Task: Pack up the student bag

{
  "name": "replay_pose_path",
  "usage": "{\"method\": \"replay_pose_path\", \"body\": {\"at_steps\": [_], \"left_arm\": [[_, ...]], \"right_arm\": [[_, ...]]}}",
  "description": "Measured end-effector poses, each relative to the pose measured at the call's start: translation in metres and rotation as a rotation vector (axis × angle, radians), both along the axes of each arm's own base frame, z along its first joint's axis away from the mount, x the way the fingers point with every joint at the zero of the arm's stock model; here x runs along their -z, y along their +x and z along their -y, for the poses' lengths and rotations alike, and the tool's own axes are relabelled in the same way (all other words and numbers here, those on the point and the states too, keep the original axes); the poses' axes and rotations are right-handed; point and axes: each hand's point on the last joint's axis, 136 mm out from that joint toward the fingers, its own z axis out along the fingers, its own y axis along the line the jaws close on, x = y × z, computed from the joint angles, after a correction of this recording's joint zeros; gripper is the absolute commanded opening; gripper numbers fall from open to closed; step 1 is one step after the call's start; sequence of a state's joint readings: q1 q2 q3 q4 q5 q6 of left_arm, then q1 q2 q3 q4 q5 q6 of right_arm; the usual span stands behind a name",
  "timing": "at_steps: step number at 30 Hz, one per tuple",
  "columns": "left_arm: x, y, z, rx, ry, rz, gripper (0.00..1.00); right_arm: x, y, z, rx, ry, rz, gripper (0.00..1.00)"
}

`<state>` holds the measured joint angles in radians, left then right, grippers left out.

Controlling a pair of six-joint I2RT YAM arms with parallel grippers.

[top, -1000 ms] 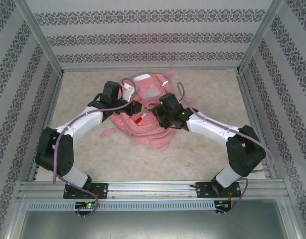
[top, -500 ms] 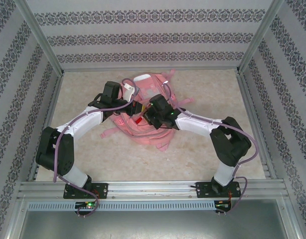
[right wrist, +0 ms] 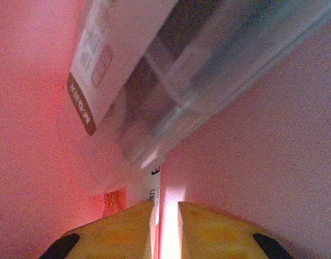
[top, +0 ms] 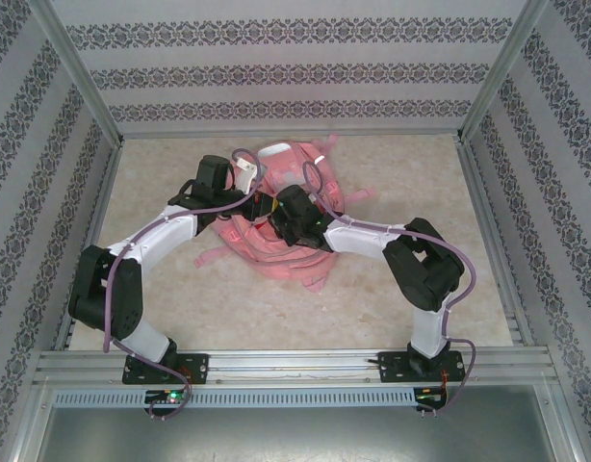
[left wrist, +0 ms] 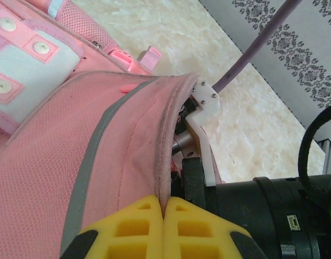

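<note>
The pink student bag (top: 276,252) lies mid-table, with its mouth facing the arms. In the left wrist view my left gripper (left wrist: 164,208) is shut on the bag's (left wrist: 101,162) rim, and the fabric edge is pinched between the yellow fingers. The right arm's wrist (top: 297,219) reaches into the bag's mouth. In the right wrist view pink lining (right wrist: 262,140) surrounds my right gripper (right wrist: 166,216), whose jaws stand a little apart. A thin white printed edge (right wrist: 154,186) lies against its left finger. A clear plastic case with a white label (right wrist: 171,81) sits just ahead.
Loose pink straps (top: 214,258) trail off the bag to the left and front. Beige table surface (top: 421,173) spreads to the right. Metal frame rails (top: 488,221) and patterned walls bound the table. The right arm's black body (left wrist: 273,210) sits close beside my left fingers.
The right arm has pushed left and deeper into the bag, its elbow folding in. Its jaws closed, then parted slightly. The left gripper has kept its hold on the rim.
</note>
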<state>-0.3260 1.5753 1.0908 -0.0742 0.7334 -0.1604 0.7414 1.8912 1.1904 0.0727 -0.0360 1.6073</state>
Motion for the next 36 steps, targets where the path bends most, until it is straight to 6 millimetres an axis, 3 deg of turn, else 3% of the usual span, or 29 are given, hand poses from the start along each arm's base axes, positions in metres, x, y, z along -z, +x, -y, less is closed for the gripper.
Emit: {"method": "replay_pose_path", "body": {"at_steps": [3,7,12,14,17,20,23,27,31,36], "left_arm": [[0.001,-0.003,0.001,0.006,-0.011,-0.01,0.25],[-0.002,-0.009,-0.003,0.011,-0.015,-0.005,0.3],[-0.013,-0.023,-0.017,0.007,0.005,0.025,0.45],[-0.016,-0.026,-0.023,0.0,0.022,0.032,0.54],[-0.01,-0.023,-0.035,-0.05,0.077,-0.001,0.56],[-0.001,-0.006,-0.044,-0.103,0.135,-0.057,0.59],[0.013,0.018,-0.047,-0.134,0.185,-0.124,0.61],[0.05,0.039,-0.049,-0.154,0.257,-0.252,0.61],[0.091,0.04,-0.054,-0.165,0.314,-0.352,0.58],[0.101,0.039,-0.055,-0.173,0.341,-0.362,0.55]], "right_arm": [[-0.002,-0.005,0.006,-0.009,0.008,-0.016,0.32],[-0.008,-0.033,0.027,-0.037,-0.01,-0.046,0.4],[-0.021,-0.069,0.07,-0.081,-0.058,-0.064,0.43],[-0.027,-0.075,0.087,-0.092,-0.089,-0.061,0.44],[-0.037,-0.078,0.109,-0.123,-0.129,-0.039,0.45],[-0.039,-0.077,0.124,-0.15,-0.153,-0.031,0.47],[-0.034,-0.077,0.136,-0.167,-0.185,-0.042,0.58],[-0.025,-0.079,0.143,-0.215,-0.235,-0.035,0.55],[-0.01,-0.069,0.14,-0.318,-0.281,-0.021,0.51],[0.002,-0.046,0.124,-0.419,-0.313,0.011,0.49]]}}
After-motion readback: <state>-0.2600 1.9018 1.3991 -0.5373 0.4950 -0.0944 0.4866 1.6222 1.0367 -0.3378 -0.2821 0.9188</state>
